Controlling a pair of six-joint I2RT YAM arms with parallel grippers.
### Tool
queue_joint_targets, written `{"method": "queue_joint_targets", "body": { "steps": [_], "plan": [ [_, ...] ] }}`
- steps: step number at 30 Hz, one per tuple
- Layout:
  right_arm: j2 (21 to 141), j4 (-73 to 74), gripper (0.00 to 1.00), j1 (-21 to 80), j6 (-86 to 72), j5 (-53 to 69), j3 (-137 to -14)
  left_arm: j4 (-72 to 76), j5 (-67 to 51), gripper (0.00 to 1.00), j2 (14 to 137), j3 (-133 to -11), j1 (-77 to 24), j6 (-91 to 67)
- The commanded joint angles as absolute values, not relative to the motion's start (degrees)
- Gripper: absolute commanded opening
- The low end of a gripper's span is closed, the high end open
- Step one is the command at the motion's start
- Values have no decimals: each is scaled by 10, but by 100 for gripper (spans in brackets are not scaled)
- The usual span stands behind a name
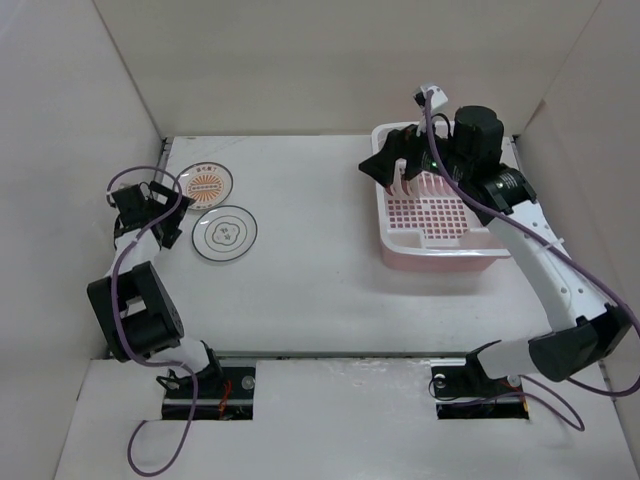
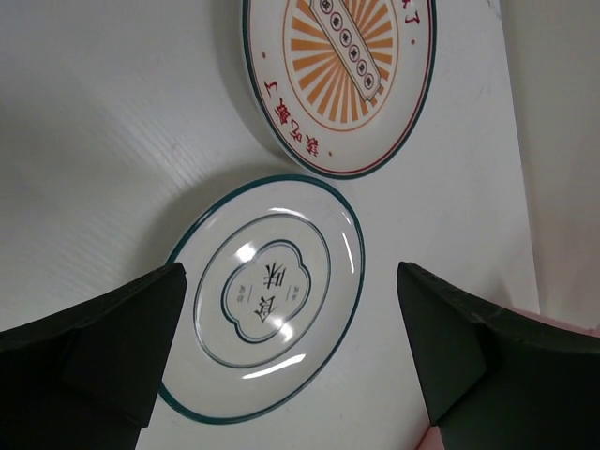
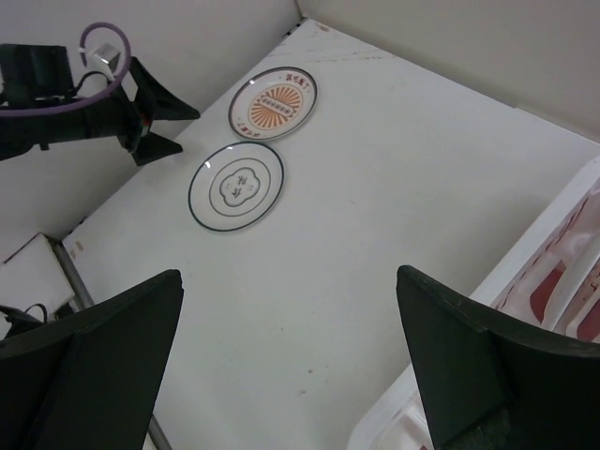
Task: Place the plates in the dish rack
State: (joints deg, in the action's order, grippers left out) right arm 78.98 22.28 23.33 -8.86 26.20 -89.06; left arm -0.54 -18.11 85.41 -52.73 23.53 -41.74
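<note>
Showing 2 plates (image 1: 225, 232), 1 rack (image 1: 440, 258), L gripper (image 1: 175, 215) open, R gripper (image 1: 388, 160) open

Plates, round, white: two, namely one sunburst plate (image 1: 208, 182) and one ringed plate (image 1: 225, 233). Dish rack (image 1: 440, 252), pink with white rim: one. Grippers: two, namely one left gripper (image 1: 175, 218) and one right gripper (image 1: 392, 165). Plates inside the rack: none.
</note>
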Motion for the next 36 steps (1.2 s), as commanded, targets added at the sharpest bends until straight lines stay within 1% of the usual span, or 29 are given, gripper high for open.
{"method": "queue_joint_targets", "body": {
  "steps": [1, 2, 4, 11, 14, 16, 18, 20, 21, 23, 26, 29, 36],
  "plan": [
    [759, 188, 100, 247, -91, 283, -909, 60, -162, 93, 885, -544, 237, -438],
    [759, 188, 100, 247, -91, 283, -909, 60, -162, 93, 894, -555, 237, -438],
    [753, 188, 100, 253, -91, 283, -909, 77, -156, 90, 910, -564, 237, -438],
    [747, 199, 100, 270, -91, 295, -934, 88, -142, 87, 985, -610, 232, -415],
    [747, 204, 100, 277, -91, 295, -959, 102, -142, 82, 1007, -622, 232, -415],
    [747, 209, 100, 282, -91, 301, -966, 102, -142, 82, 1028, -639, 232, -420],
    [747, 209, 100, 282, -91, 301, -973, 102, -142, 77, 1041, -645, 227, -426],
    [747, 209, 100, 282, -91, 301, -978, 102, -137, 77, 1056, -651, 214, -426],
    [747, 214, 100, 282, -91, 295, -978, 108, -137, 72, 1062, -656, 207, -431],
    [747, 214, 100, 282, -91, 295, -978, 108, -137, 67, 1071, -657, 207, -437],
    [752, 214, 100, 282, -91, 295, -983, 114, -132, 67, 1087, -669, 201, -437],
    [752, 214, 100, 282, -91, 301, -983, 107, -119, 61, 1092, -679, 201, -437],
    [769, 209, 100, 282, -91, 323, -995, 107, -97, 61, 1104, -679, 201, -437]
  ]
}}
